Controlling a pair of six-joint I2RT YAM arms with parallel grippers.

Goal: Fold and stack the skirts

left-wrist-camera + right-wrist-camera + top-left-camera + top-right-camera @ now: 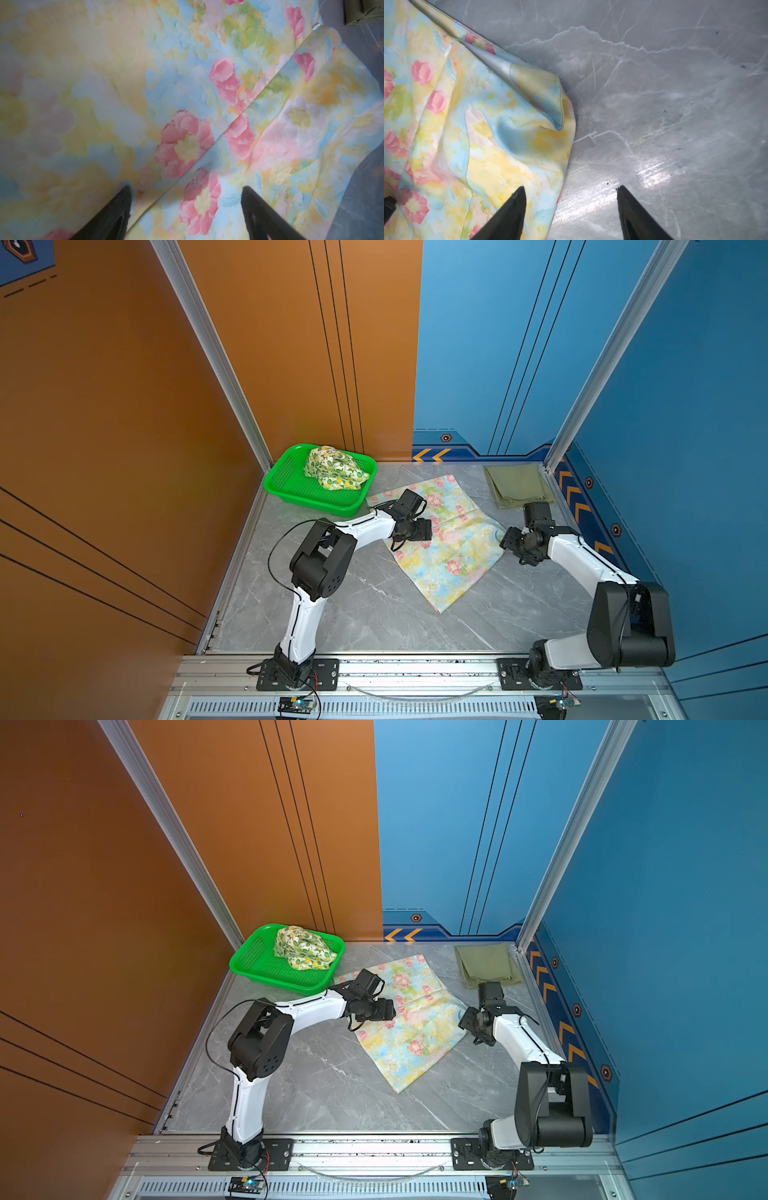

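Observation:
The pastel floral skirt [451, 547] [411, 1027] lies spread on the grey marble table [365, 605]. My left gripper [427, 531] [187, 188] hovers open over its left part, with a crease [239, 116] running between the fingers. At the skirt's right edge, my right gripper [505, 540] [570, 187] is open, one finger over the cloth [508, 158], the other over bare table. The olive-green skirt [517, 485] [487, 965] lies folded at the back right corner. The lemon skirt [334, 469] [303, 949] sits bunched in the basket.
A bright green perforated basket [316, 508] [282, 986] stands at the back left corner, close to the floral skirt's far edge. Orange and blue walls close the table on three sides. An aluminium rail [415, 672] carrying both arm bases runs along the front.

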